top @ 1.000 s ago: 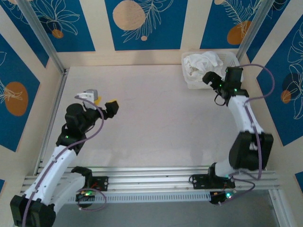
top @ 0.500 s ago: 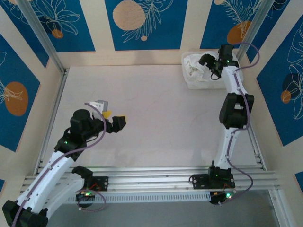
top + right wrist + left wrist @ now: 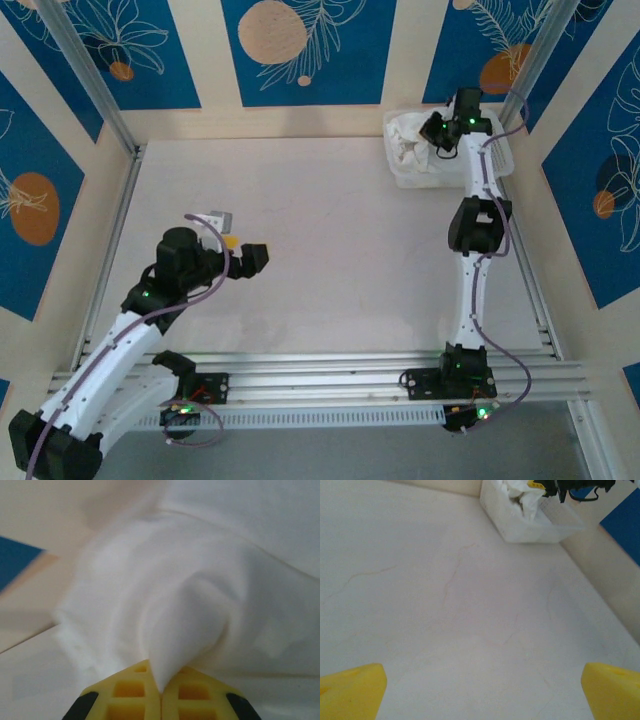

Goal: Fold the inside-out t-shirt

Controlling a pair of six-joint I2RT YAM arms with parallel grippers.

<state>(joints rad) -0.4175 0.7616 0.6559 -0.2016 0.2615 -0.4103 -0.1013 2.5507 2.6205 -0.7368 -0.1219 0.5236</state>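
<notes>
T-shirt [image 3: 410, 140]: plain white, soft, wrinkly, no print seen. Crumpled in a bunched heap, not spread, not folded. Sits in the basket [image 3: 420, 181] at the table's far right corner, cloth mounding above the rim. Right wrist view: one fold of it is drawn into a peak, pinched between the closed yellow fingers of the right gripper [image 3: 161, 682]. Sleeves, collar and seams can't be told apart.

My worktop [image 3: 320, 240] is pale, with faint veins running across it. A white plastic basket [image 3: 418, 181] sits at its far right corner. Behind the basket stand blue wall panels [image 3: 340, 60] printed with pale leaves and orange discs. A slanted aluminium post [image 3: 85, 75] rises well to the basket's left.
</notes>
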